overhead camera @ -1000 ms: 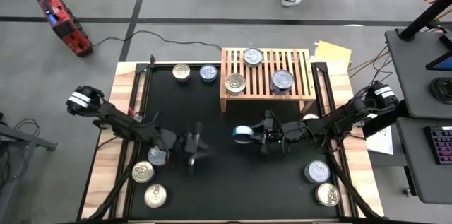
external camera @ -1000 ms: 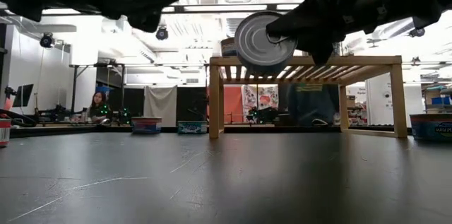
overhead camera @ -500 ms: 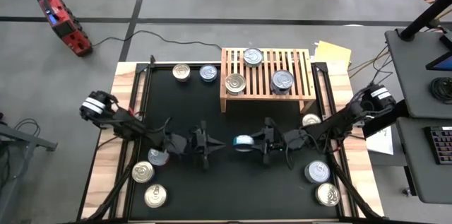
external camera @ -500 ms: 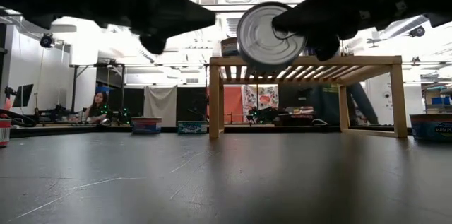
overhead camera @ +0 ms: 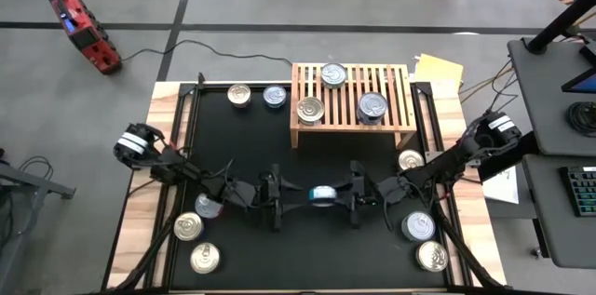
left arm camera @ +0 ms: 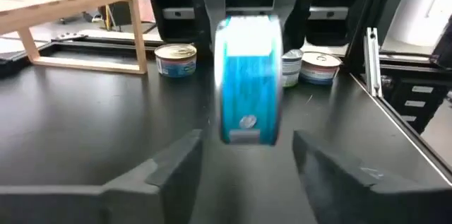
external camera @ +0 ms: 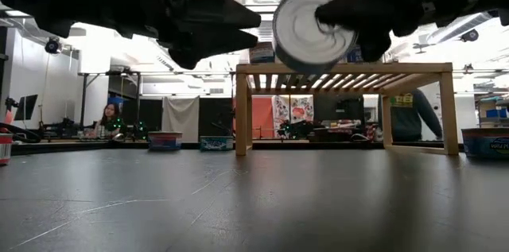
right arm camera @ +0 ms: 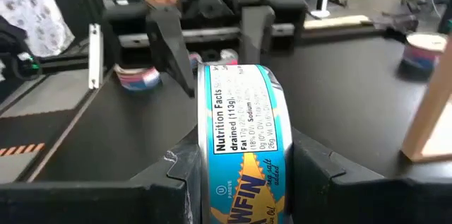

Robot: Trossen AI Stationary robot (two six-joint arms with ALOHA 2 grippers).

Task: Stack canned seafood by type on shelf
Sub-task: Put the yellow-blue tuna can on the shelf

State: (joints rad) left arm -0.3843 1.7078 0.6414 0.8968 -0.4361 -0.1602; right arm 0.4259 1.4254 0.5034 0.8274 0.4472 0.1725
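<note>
Above mid-worktop the right tool [overhead camera: 346, 194] pinches a blue can [overhead camera: 323, 193] on edge, axis level. The left tool [overhead camera: 282, 197] faces it, fingers spread. Only the right wrist view shows its nutrition label.

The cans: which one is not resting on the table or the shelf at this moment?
The blue-labelled can at the middle of the mat. The right gripper holds it in the air, turned on edge, facing the open left gripper. All the others sit flat.

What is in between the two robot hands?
A blue-labelled can, held on edge by the right gripper. The left gripper faces it, fingers open just short of it. The high view shows this.
</note>
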